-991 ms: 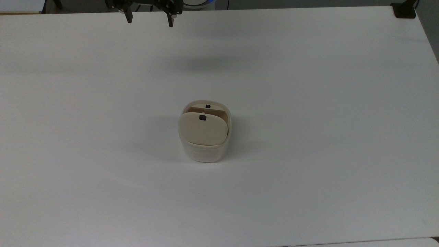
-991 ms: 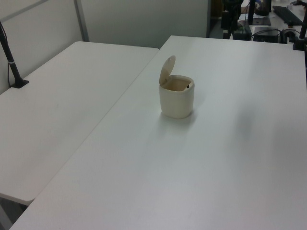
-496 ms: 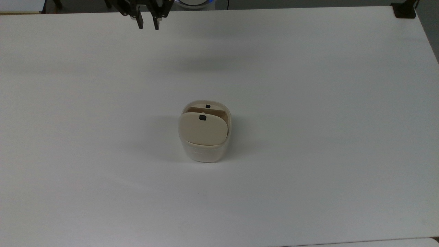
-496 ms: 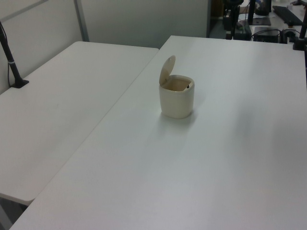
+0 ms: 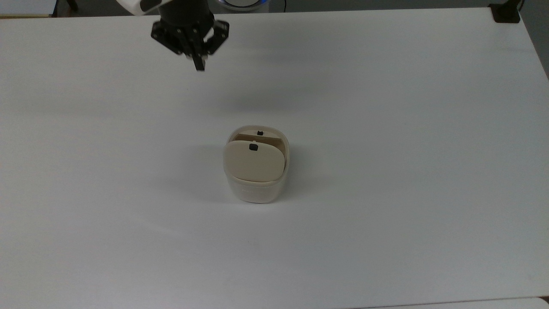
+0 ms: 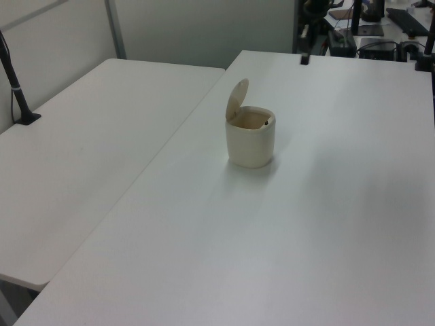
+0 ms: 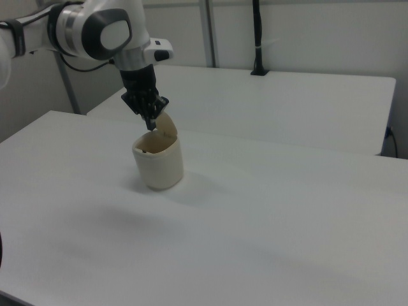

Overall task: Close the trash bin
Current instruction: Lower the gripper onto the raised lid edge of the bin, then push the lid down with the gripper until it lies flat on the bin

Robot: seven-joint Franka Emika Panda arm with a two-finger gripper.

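Observation:
The cream-white trash bin (image 5: 256, 189) stands near the middle of the white table (image 5: 386, 128). Its beige lid (image 5: 254, 162), with a small black button (image 5: 253, 147), is tilted up and leaves the mouth open. The left view shows the bin (image 6: 250, 139) with its lid (image 6: 237, 100) raised on the left view's left side. My gripper (image 5: 198, 64) hangs in the air toward the top view's upper left of the bin, shut with nothing in it. In the right view the gripper (image 7: 152, 124) appears just above the lid (image 7: 167, 125) of the bin (image 7: 159, 159), apart from it.
A second white table (image 6: 68, 149) adjoins on the left view's left, with a black pole (image 6: 17, 88) clamped to it. A black clamp (image 5: 506, 13) sits at the table's far right corner in the top view. Equipment (image 6: 380, 27) stands beyond the table's far edge.
The gripper's fingers have come together from wide open to shut. The gripper has moved farther into the top view, toward the bin. The bin and its lid have not moved.

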